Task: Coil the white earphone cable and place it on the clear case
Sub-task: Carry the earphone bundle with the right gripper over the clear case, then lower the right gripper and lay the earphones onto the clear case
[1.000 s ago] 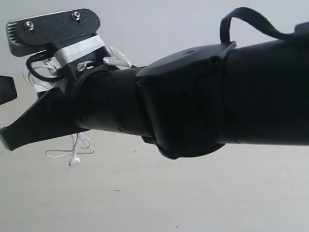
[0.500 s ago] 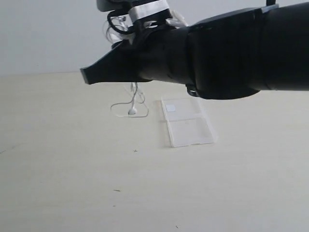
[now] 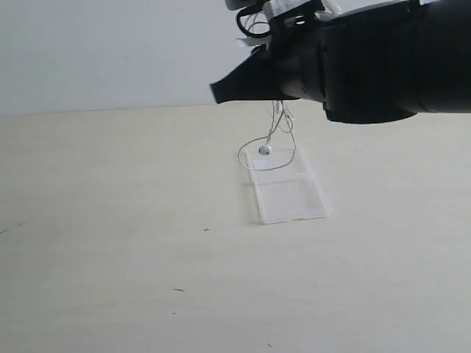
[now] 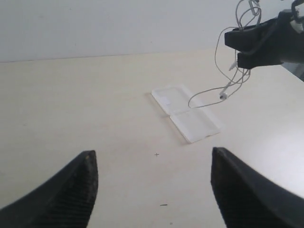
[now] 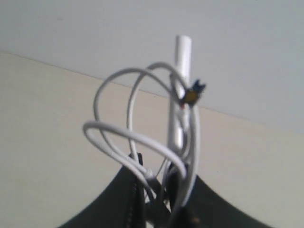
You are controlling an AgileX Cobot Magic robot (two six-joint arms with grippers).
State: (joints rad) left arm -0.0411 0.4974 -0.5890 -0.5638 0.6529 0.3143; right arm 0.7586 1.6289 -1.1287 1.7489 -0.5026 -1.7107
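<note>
There is one earphone cable (image 5: 182,61) with one earbud (image 3: 265,150) clearly showing, one clear case (image 3: 291,200) of two panels, one table (image 3: 110,235), and two grippers, the left gripper (image 4: 153,154) and the right gripper (image 4: 235,49).

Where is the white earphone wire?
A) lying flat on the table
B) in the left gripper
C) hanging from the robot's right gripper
C: the right gripper pinches the white earphone cable, and its earbud dangles near the clear case.

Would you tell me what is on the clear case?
An earbud and loop of the white earphone cable dangle from the right gripper over the sticker panel of the clear case; contact is unclear. The other panel is bare.
</note>
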